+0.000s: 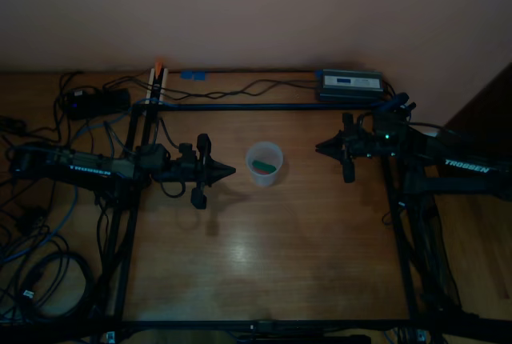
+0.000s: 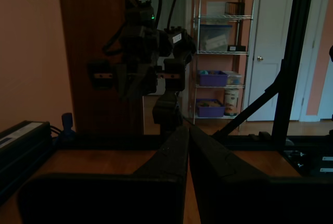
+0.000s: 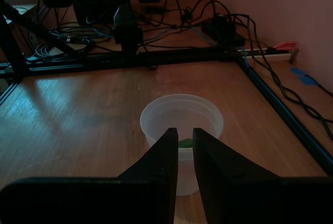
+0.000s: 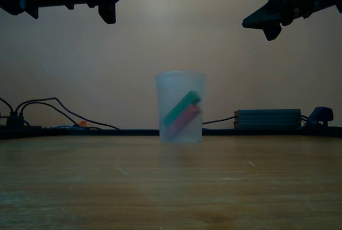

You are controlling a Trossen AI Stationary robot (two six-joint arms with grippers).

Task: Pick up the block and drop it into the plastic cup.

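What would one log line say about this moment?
block, red piece: in plastic cup | left hand: shut, empty | right hand: slightly open, empty

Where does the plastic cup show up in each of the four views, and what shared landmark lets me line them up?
Top view: plastic cup mid-table, between the two grippers.
Left wrist view: not in it.
Right wrist view: cup just beyond the right gripper.
Exterior view: cup centre, standing on the table, arms overhead.
Shared landmark: the grey power box at the table's far edge.
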